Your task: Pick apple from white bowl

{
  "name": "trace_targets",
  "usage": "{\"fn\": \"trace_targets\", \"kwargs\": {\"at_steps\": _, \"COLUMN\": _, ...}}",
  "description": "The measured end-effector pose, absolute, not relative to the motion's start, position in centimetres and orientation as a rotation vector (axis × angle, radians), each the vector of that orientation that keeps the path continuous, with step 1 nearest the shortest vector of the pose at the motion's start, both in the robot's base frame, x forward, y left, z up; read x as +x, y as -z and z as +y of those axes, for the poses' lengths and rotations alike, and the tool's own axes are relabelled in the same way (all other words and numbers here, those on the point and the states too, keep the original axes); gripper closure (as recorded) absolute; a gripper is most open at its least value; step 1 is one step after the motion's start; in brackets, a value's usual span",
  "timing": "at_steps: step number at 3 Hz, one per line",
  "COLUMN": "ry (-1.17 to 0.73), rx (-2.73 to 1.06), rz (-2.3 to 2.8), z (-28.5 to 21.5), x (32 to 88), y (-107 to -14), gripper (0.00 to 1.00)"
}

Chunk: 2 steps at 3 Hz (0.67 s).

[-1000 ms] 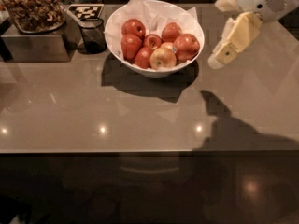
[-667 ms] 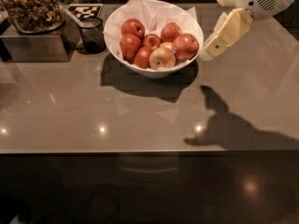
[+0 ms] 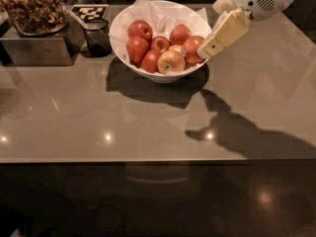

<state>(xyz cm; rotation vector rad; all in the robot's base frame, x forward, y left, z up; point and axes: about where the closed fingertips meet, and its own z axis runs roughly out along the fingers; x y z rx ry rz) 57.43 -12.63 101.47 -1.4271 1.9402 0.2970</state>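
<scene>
Since the earlier frame the end effector (image 3: pixel 206 49) has swung from the open table (image 3: pixel 148 127) at the bowl's 3 o'clock in toward the white bowl (image 3: pixel 118 31), and its tip now hangs over the rim on that side. The apple (image 3: pixel 191 44) lies in the bowl at about 3 o'clock, just beside the tip, possibly touching it, with the yellow-pink apple (image 3: pixel 171 61) at its 7 o'clock. By the look of it the task is only at the approach: nothing is lifted, and the grasp and the raise are both left. The end effector is mostly open, though whether it is starting to close cannot be told; it appears to hold nothing.
</scene>
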Motion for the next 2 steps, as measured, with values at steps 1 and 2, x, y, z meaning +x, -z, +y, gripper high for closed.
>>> {"fn": "trace_targets", "kwargs": {"at_steps": 1, "ry": -0.301, "rx": -1.422, "rz": 1.939, "z": -12.6, "x": 57.5, "y": -101.4, "gripper": 0.34}}
{"fn": "trace_targets", "kwargs": {"at_steps": 2, "ry": -0.347, "rx": -1.428, "rz": 1.926, "z": -11.6, "x": 59.5, "y": -100.5, "gripper": 0.32}}
